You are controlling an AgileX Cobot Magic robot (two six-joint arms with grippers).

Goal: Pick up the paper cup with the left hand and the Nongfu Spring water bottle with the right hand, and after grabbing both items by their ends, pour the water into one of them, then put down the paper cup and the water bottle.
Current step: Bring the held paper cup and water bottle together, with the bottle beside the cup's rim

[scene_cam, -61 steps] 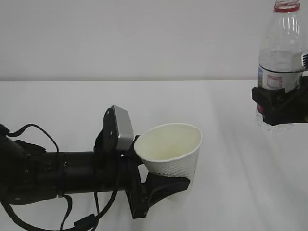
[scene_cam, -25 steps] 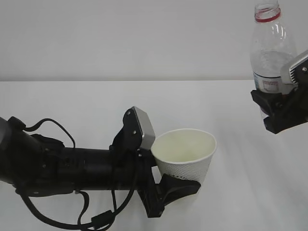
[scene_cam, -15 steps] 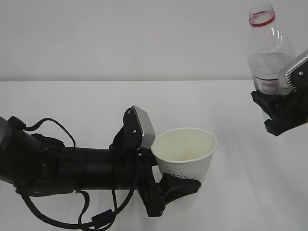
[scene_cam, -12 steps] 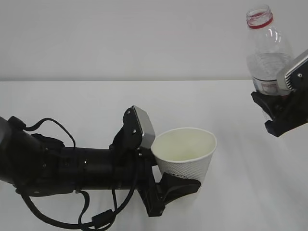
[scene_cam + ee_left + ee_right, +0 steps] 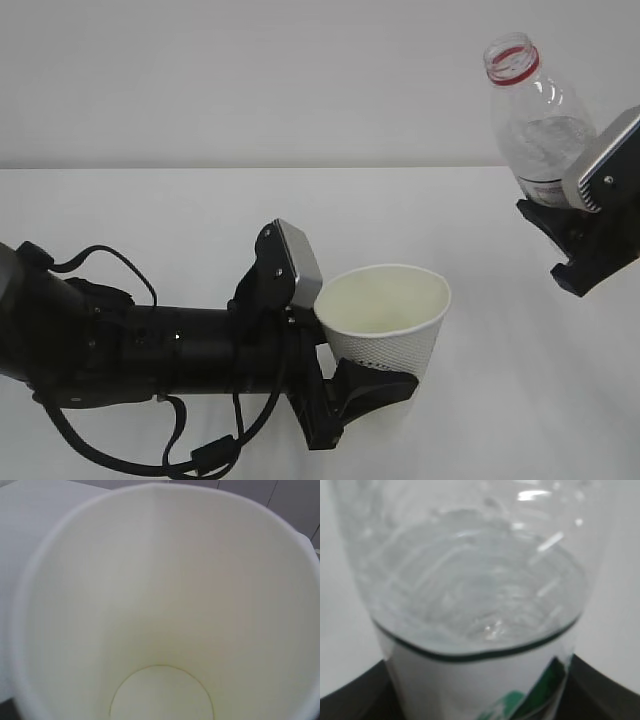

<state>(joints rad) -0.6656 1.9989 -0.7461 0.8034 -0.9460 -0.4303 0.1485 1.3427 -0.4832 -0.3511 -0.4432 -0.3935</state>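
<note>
The paper cup [image 5: 165, 605] fills nearly the whole frame, seen from above into its cream inside (dry, as far as shows). Its round bottom sits at lower centre; white table [image 5: 20, 510] shows upper left.

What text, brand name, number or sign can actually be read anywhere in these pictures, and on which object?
None can be read.
Bottle label: seen in the exterior view as a small white patch with blurred marks; in the right wrist view, white with green shapes and a dark edge, no letters legible.
Paper cup: dimpled white wall and cream inside show; a short row of small dark print is too blurred to read.
</note>
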